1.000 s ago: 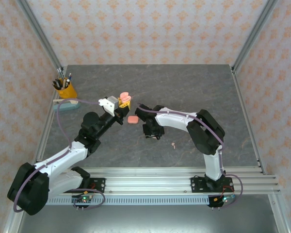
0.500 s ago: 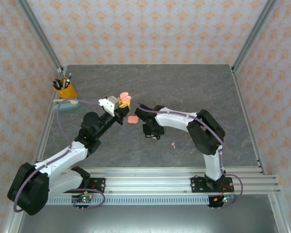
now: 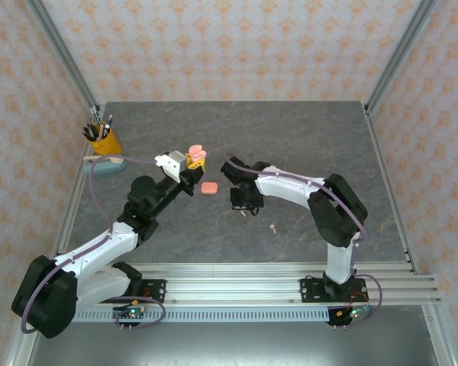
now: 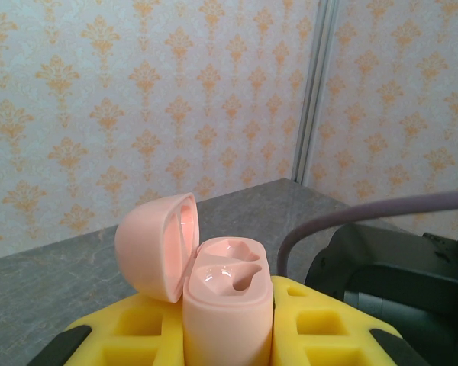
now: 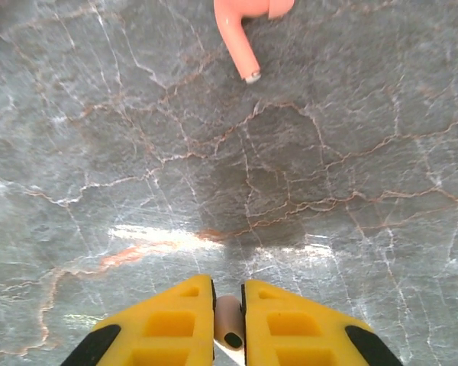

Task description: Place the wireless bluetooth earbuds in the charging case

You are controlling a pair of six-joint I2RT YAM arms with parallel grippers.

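Slippage is the main worry: the right gripper (image 5: 227, 301) has its jaws pinched narrow on an earbud (image 5: 229, 326), caught by only a thin sliver close over the table (image 5: 99, 191) — any tilt in transit could let it twist or drop. A second earbud (image 5: 243, 42) lies on the stone just ahead. The left gripper (image 4: 227, 335) is clamped on the charging case (image 4: 227, 286), held upright with its lid (image 4: 156, 248) swung open and both sockets bare. Those sockets are shaped, so an earbud arriving turned the wrong way would likely jam on the rim — or knock the case askew.
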